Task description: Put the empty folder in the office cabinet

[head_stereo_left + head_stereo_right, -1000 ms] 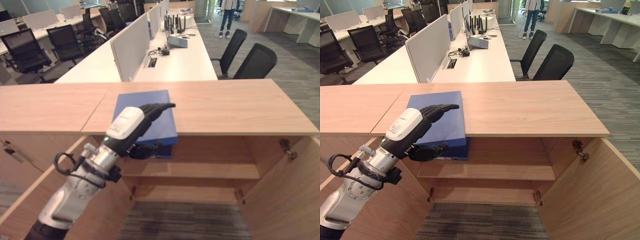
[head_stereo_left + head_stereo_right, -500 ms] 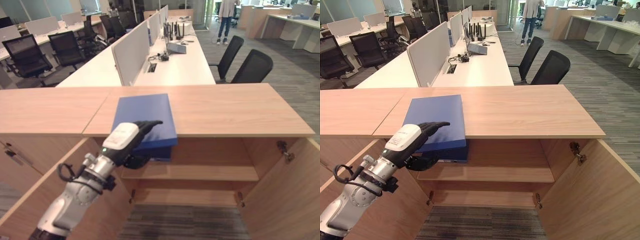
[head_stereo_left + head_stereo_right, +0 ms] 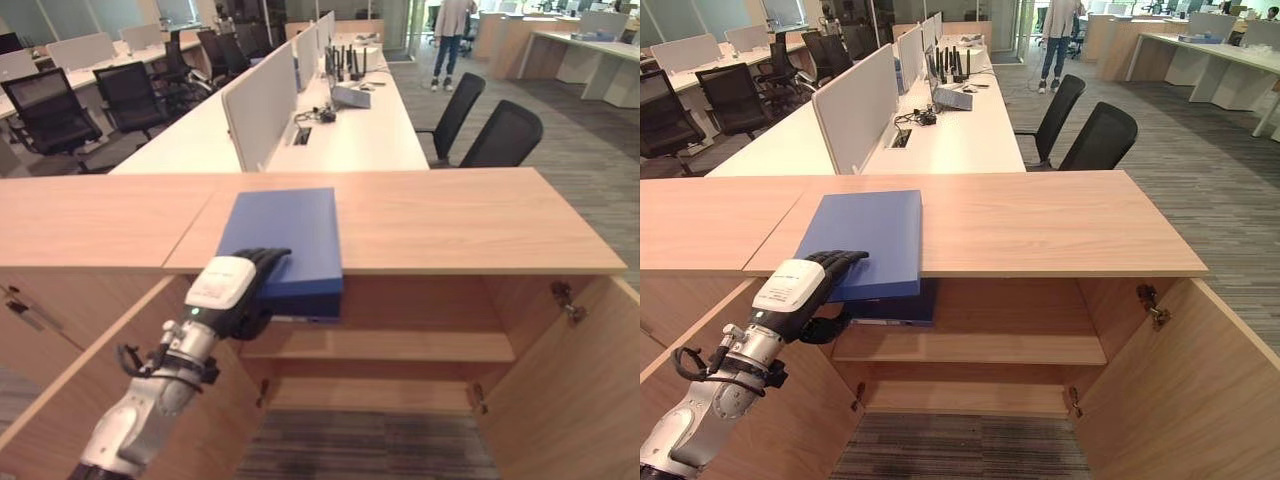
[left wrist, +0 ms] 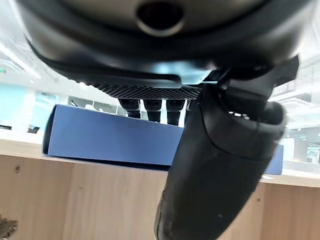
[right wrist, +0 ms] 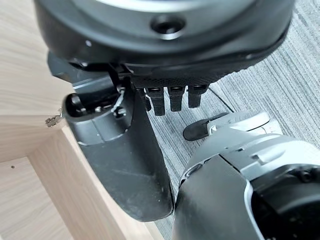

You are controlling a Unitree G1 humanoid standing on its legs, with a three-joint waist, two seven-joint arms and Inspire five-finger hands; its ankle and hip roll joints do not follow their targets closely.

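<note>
Your left hand (image 3: 232,292) is open around the near edge of the flat blue folder (image 3: 285,236), fingers on top, thumb beneath. It lies on the wooden cabinet top (image 3: 450,215), overhanging the front, long axis pointing away from you. The open shelf (image 3: 400,345) sits directly below; right hand (image 5: 125,165) hangs relaxed by the cabinet door, holding nothing.

The right hand (image 5: 150,100) is seen from really close up, its dark bulk spread across the top of the frame. The thumb (image 5: 120,160) is stuck out down the middle-left, and short fingers (image 5: 172,97) are lined up in a row just beside it, not wrapped around anything. Light wood cabinet panels (image 5: 25,75) are seen along the left side, with grey striped carpet (image 5: 280,85) off to the right.
</note>
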